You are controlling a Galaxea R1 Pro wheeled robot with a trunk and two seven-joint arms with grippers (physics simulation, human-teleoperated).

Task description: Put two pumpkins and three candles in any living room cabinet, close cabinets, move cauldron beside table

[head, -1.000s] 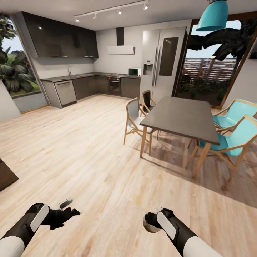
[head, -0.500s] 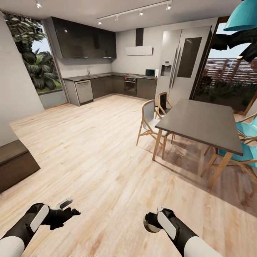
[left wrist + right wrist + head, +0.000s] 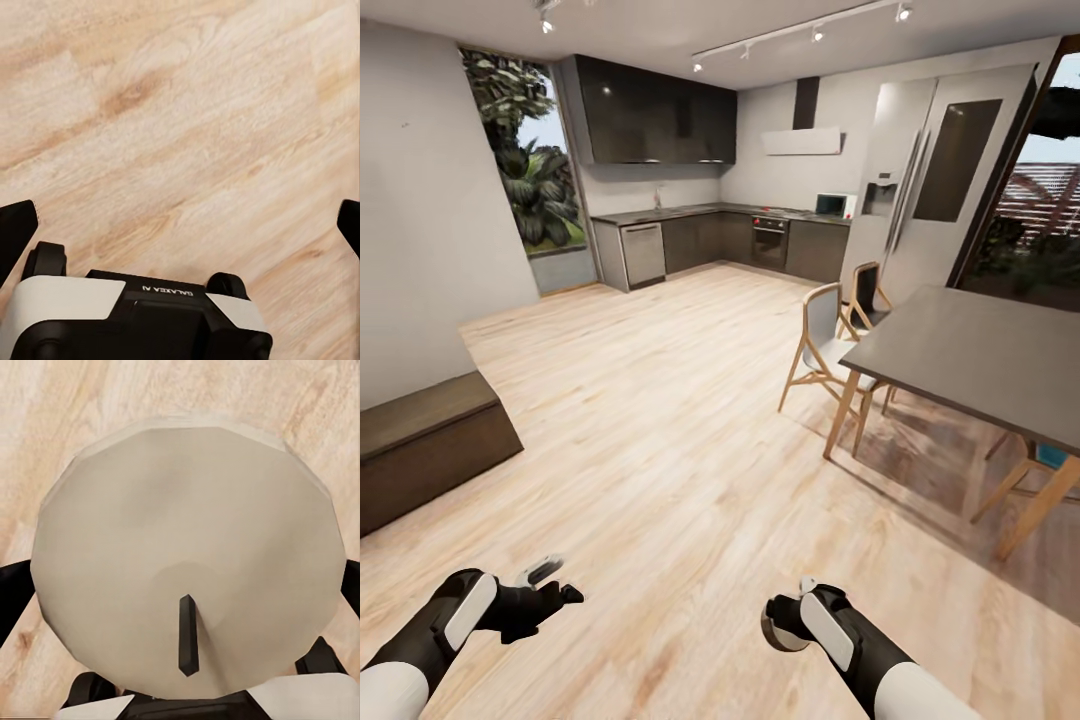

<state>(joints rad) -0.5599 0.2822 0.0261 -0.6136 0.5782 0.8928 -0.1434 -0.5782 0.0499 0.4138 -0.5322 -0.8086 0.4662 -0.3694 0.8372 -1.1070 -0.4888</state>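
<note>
While the right end effector grips a candle, the left end effector hangs open; the cabinet lies leftward. Approaching squarely and keeping the candle level seems wise.

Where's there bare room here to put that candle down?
The low dark cabinet has a bare flat top. The grey dining table looks bare too, though chairs crowd its edge. Open wood floor lies between them. The right gripper holds the candle.
</note>
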